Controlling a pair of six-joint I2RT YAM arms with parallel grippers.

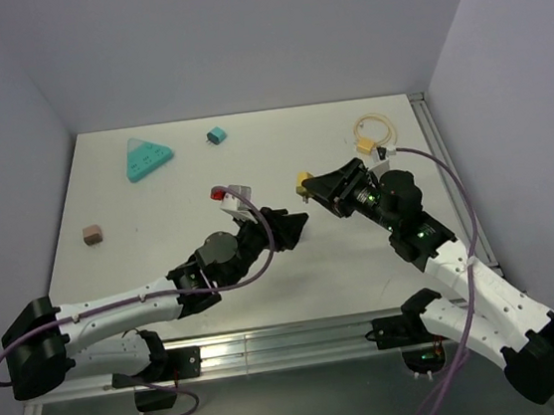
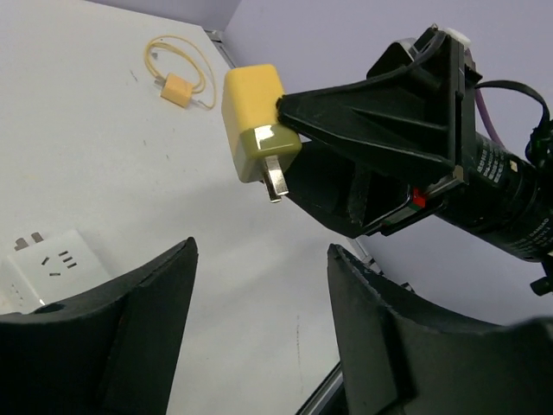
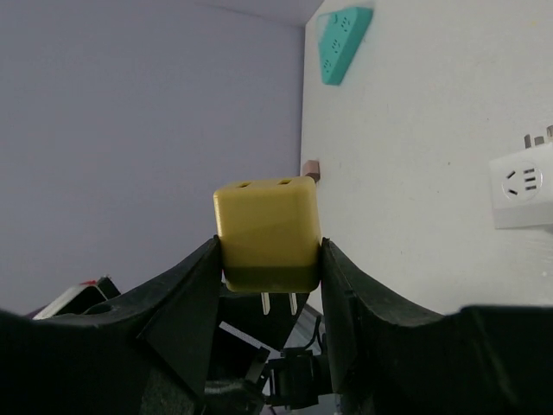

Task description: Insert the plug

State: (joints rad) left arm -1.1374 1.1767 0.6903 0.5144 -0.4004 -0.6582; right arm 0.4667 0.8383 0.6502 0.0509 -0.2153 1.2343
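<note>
My right gripper (image 1: 307,188) is shut on a yellow plug (image 3: 268,232) and holds it above the table, its two metal prongs bare. The plug also shows in the top view (image 1: 303,181) and in the left wrist view (image 2: 257,126). My left gripper (image 1: 294,226) is open and empty, just below and left of the plug, its fingers (image 2: 380,320) spread wide. A white socket adapter (image 1: 239,191) lies on the table left of the plug; it shows in the left wrist view (image 2: 52,259) and the right wrist view (image 3: 524,185).
A teal triangular socket (image 1: 145,159) and a small teal plug (image 1: 216,135) lie at the back. A pink block (image 1: 92,234) is at the left. A coiled yellow cable with a connector (image 1: 373,134) lies at the back right. Walls close the table's sides.
</note>
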